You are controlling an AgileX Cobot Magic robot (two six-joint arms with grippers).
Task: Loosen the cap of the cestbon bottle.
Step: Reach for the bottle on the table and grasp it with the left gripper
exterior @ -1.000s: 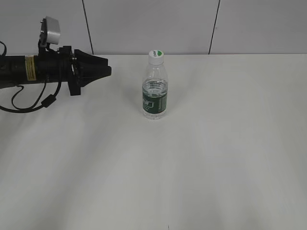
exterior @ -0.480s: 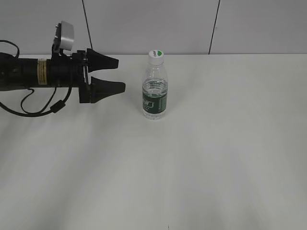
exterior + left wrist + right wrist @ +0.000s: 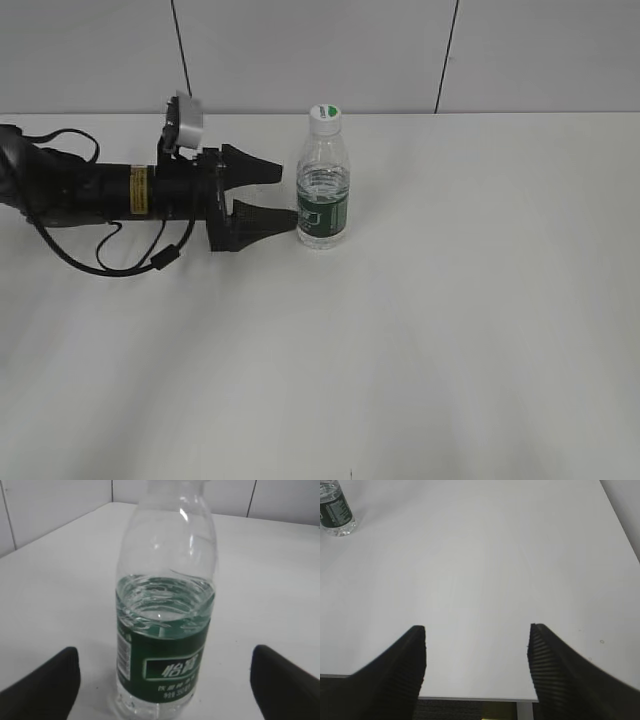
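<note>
Change: left gripper (image 3: 285, 195) has advanced from the table's left to the cestbon bottle (image 3: 323, 192); fingers spread wide, flanking the label.
Bottle: upright on table (image 3: 450, 320), cap (image 3: 324, 117) on.
Hidden: cap cropped in left wrist view.
Right gripper (image 3: 476, 645): fingers wide apart, holding nothing, well away from bottle.

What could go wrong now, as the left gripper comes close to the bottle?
1. The left gripper is open with its lower finger tip almost at the cestbon bottle; a sideways push could tip the upright, partly filled bottle.
2. The fingers sit at label height, so a hard squeeze may crush the thin body.
3. The right gripper is far away, so the cap cannot be turned yet.
</note>
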